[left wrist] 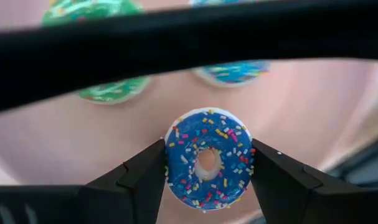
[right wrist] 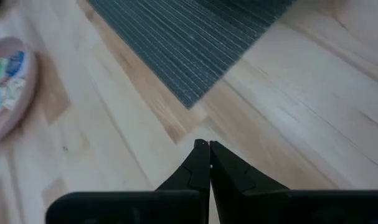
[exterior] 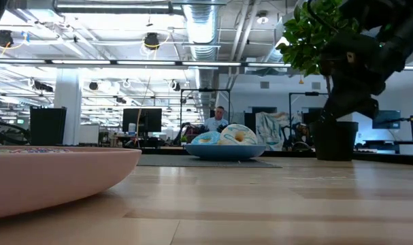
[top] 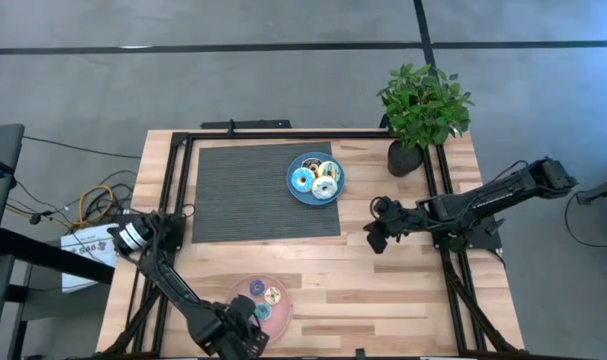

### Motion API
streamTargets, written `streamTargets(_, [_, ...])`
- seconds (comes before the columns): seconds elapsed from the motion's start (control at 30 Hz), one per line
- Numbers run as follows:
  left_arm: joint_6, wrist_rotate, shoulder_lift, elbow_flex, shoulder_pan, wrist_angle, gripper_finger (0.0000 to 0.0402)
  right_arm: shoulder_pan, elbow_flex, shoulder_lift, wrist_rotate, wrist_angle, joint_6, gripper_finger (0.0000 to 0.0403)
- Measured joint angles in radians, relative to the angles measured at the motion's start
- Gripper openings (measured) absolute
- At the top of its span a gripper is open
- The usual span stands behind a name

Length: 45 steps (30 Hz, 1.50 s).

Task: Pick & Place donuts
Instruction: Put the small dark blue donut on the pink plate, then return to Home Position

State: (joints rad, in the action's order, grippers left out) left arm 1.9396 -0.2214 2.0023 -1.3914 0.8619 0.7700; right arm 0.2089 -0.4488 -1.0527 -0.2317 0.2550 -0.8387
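A: The blue donut (left wrist: pixel 208 160), at lower centre of the left wrist view above the pink plate (left wrist: pixel 313 118), is clamped edgewise by the left gripper (left wrist: pixel 207 165).

B: It could be dropped if rotated. The right gripper (right wrist: pixel 204 148), pressed closed and empty, is parked at mid-right of the high view.

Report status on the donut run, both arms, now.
Left end effector shut on small blue sprinkled toy donut over the round pink plate. Right end effector shut, empty, above bare wood. Nothing in the way.
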Motion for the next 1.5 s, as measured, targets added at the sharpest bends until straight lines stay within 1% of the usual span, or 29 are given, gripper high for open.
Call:
streamTargets(0.07, [0.000,0.007,0.013,0.002,-0.002,0.007,0.0206,0.000,0.000,0.000,0.012,-0.010,0.000,0.0001])
streamTargets(0.2, [-0.002,-0.012,0.014,0.005,-0.004,0.003,0.0206,0.005,0.000,0.000,0.027,-0.018,-0.002,0.0001])
streamTargets(0.3, [-0.005,-0.036,0.014,0.005,-0.005,0.005,0.0206,0.016,0.000,0.000,0.030,-0.024,-0.002,0.0001])
streamTargets(0.8, [0.021,-0.066,0.014,0.006,-0.005,0.011,0.0209,0.026,0.000,0.000,0.030,-0.025,-0.001,0.0001])
streamTargets(0.9, [0.032,-0.079,0.013,0.006,-0.005,0.011,0.0221,0.026,0.000,0.000,0.028,-0.025,-0.001,0.0001])
streamTargets(1.17, [0.036,-0.074,0.013,0.006,-0.005,0.034,0.0271,0.026,0.000,0.000,0.024,-0.025,0.008,0.0001])
streamTargets(1.3, [0.037,-0.072,0.013,-0.009,-0.005,0.043,0.0282,0.026,0.000,0.000,0.024,-0.025,0.008,0.0001])
streamTargets(1.4, [0.037,-0.092,0.004,-0.046,-0.005,0.111,0.0283,0.026,0.000,0.000,0.027,-0.025,0.009,0.0001])
streamTargets(1.5, [0.038,-0.140,-0.011,-0.103,-0.005,0.246,0.0284,0.026,0.000,0.000,0.028,-0.025,0.009,0.0001])
